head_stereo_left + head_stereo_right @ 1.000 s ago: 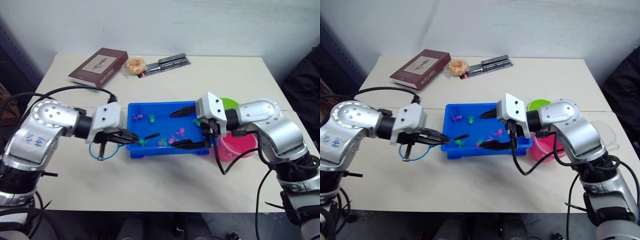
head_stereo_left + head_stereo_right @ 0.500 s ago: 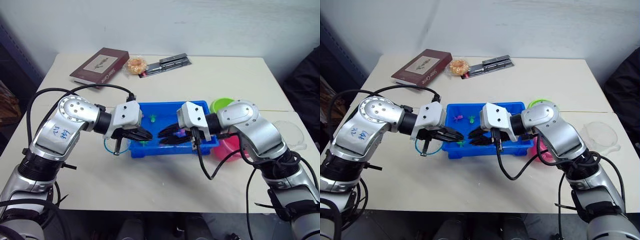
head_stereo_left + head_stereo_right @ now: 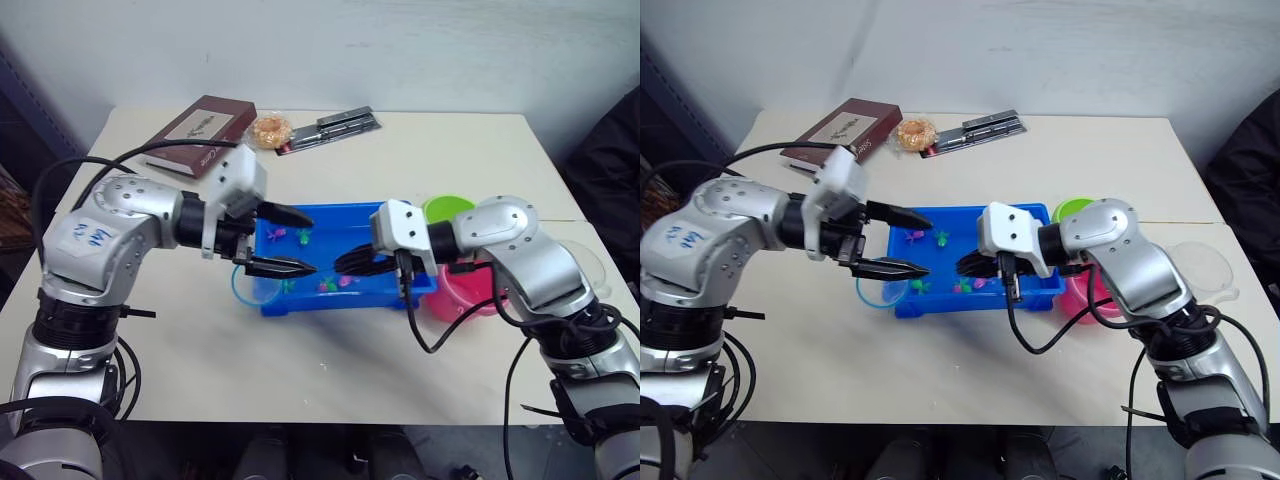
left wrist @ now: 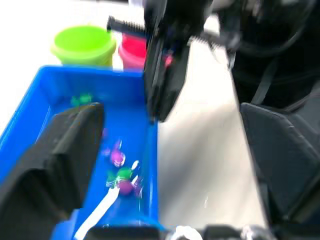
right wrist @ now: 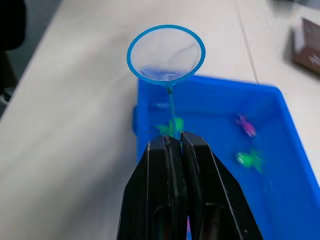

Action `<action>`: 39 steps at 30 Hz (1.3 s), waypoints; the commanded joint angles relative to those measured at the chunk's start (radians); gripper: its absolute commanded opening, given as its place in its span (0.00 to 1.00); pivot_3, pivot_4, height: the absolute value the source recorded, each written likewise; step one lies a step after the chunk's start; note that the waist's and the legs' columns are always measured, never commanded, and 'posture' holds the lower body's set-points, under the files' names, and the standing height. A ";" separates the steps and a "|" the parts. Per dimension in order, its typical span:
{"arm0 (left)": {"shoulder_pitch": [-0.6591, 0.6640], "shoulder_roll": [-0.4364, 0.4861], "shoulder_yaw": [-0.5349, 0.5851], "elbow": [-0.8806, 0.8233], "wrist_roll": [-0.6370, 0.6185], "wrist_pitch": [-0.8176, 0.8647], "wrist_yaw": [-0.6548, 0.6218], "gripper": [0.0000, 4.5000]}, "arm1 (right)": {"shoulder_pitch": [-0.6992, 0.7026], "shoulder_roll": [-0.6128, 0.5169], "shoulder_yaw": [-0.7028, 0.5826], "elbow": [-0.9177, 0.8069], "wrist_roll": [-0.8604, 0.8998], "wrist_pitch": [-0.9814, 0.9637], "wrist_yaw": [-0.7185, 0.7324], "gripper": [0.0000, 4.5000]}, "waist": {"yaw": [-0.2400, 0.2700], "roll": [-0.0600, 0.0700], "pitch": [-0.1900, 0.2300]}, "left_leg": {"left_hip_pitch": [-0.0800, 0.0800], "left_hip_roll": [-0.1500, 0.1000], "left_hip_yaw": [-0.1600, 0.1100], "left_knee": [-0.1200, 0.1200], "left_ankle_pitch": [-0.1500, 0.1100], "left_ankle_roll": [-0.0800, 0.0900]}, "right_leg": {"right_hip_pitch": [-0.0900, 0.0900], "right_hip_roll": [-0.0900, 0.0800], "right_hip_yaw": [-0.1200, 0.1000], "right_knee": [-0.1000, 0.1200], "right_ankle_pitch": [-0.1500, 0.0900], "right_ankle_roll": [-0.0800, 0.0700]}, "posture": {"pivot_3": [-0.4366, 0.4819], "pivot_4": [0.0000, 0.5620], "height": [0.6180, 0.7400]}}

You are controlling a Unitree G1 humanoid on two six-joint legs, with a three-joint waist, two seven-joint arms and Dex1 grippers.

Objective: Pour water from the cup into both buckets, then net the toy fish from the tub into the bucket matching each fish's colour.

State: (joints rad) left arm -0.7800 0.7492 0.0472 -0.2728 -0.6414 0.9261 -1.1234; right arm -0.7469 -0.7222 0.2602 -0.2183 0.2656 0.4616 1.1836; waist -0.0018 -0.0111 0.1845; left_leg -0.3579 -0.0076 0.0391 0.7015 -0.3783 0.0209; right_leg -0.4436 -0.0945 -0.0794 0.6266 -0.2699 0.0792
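The blue tub [image 3: 345,290] sits mid-table and serves as the landmark here. At its near-left corner the ring of the small net [image 5: 165,53] hangs above the rim, its thin handle running back over the water to the right gripper [image 5: 176,141], whose fingers are pressed together on the handle. Above the tub's left end the left gripper [image 3: 290,240] hangs with its fingers spread wide apart, holding nothing. Inside the tub, pink and green toy fish [image 3: 340,282] lie scattered, most near the middle. Just beyond the tub's right end stand the pink bucket [image 3: 470,295] and, behind it, the green bucket [image 3: 448,209]. To net well, I would dip the ring low behind one fish (one colour at a time), sweep slowly, and lift level.
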 commanded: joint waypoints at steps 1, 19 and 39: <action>0.093 0.032 0.117 -0.093 -0.089 0.058 0.054 0.99 | 0.050 -0.072 -0.109 -0.044 -0.020 0.003 -0.057 0.00 | 0.000 0.000 0.000 | 0.000 0.000 0.000 0.000 0.000 0.000 | 0.000 0.000 0.000 0.000 0.000 0.000 | 0.48 0.27 1.00; 0.384 0.090 0.253 -0.254 -0.153 -0.006 0.239 0.99 | 0.161 -0.205 -0.084 0.384 -0.543 -0.717 -0.403 0.00 | -0.010 0.000 0.000 | 0.005 0.000 0.003 -0.001 0.002 -0.004 | 0.002 0.001 0.003 -0.001 0.000 -0.001 | 0.48 0.27 1.00; 0.433 0.119 0.246 -0.243 -0.157 -0.070 0.268 0.99 | 0.188 -0.212 -0.105 0.384 -0.474 -0.746 -0.220 0.00 | -0.002 0.000 0.000 | 0.005 0.000 0.002 -0.001 0.002 -0.004 | 0.002 0.000 0.003 -0.001 0.000 -0.001 | 0.48 0.27 1.00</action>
State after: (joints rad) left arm -0.3549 0.8552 0.2853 -0.5020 -0.8007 0.8752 -0.8596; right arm -0.5629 -0.9180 0.1915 0.1934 -0.2502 -0.3197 0.9364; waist -0.0038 -0.0108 0.1846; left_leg -0.3527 -0.0075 0.0413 0.7004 -0.3759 0.0169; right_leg -0.4411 -0.0942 -0.0767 0.6258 -0.2702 0.0779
